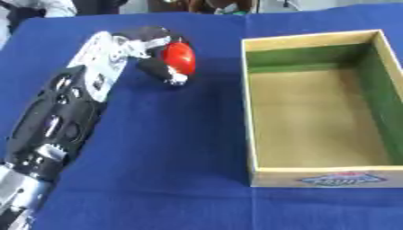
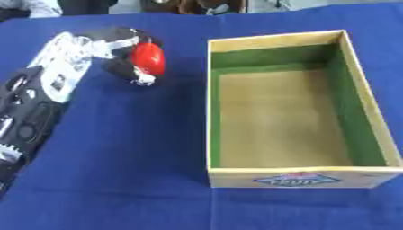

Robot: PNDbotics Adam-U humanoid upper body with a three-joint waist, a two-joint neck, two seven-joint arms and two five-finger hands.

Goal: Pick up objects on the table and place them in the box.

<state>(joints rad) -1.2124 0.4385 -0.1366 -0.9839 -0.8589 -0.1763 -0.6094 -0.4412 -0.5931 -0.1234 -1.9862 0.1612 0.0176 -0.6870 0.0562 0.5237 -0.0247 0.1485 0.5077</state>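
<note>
My left arm reaches in from the lower left up to the far left of the blue table. At its end my left hand has its fingers and thumb curled round a red rounded object. The object sits left of the wooden box and a short gap separates them. I cannot tell whether the object rests on the cloth or hangs just above it. The box is open on top, with green inner walls and a bare brown floor. My right hand shows in neither view.
A blue cloth covers the table. The box has a printed label on its near wall. Dark shapes lie beyond the table's far edge.
</note>
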